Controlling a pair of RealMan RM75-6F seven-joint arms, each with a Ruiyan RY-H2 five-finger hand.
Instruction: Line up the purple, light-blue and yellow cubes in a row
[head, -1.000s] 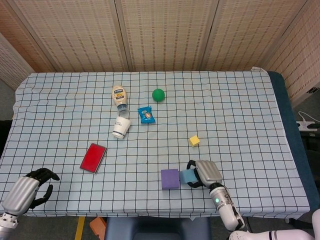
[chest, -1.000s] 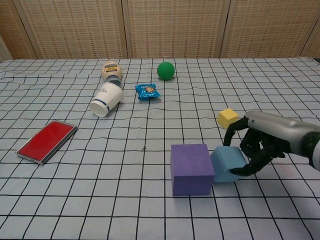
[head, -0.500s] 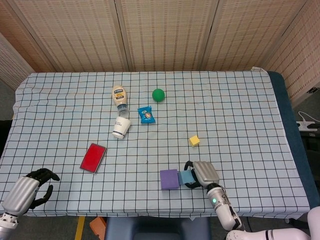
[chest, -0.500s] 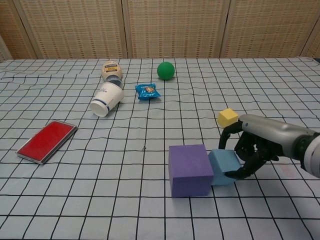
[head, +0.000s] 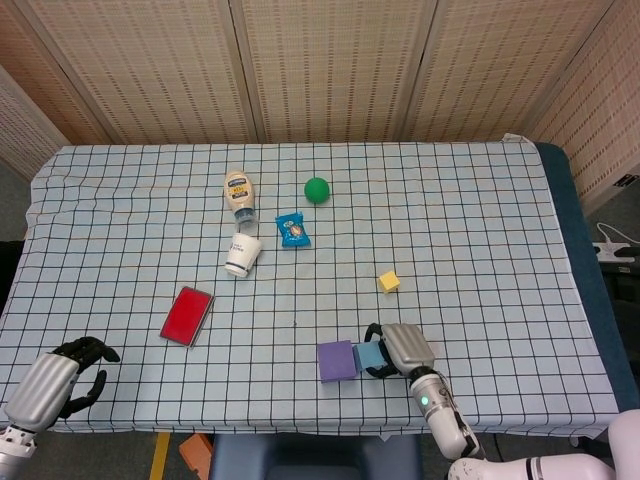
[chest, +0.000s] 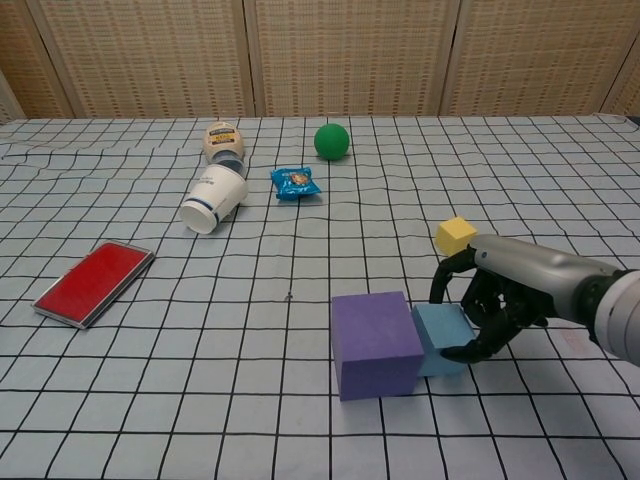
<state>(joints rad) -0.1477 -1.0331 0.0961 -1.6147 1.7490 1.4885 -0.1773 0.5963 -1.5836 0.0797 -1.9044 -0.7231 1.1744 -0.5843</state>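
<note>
Near the front edge of the tabletop (chest: 150, 400), your right hand (chest: 497, 300) is wrapped around the light-blue cube (chest: 442, 338), fingers (chest: 470, 350) curled over its far and right faces, so it holds that cube. Touching the light-blue cube at its 9 o'clock sits the purple cube (chest: 375, 343), the larger of the two, turned slightly off the grid lines of the checked cloth. From the light-blue cube, the yellow cube (chest: 455, 236) lies toward 12 o'clock, apart from the pair and just beyond your hand's knuckles. Further out, toward 10 o'clock of the purple cube, a white paper cup (chest: 213, 198) lies on its side, with a mayonnaise bottle (chest: 223, 140) lying just behind it at its 12 o'clock. At the cup's 2 o'clock you have a blue snack packet (chest: 295, 182), and a green ball (chest: 331, 141) rests near the far edge. A red flat case (chest: 93, 282) lies well off at 9 o'clock. Your left hand (head: 72, 372) hangs at the near left corner in the head view, fingers curled in with nothing in them.
</note>
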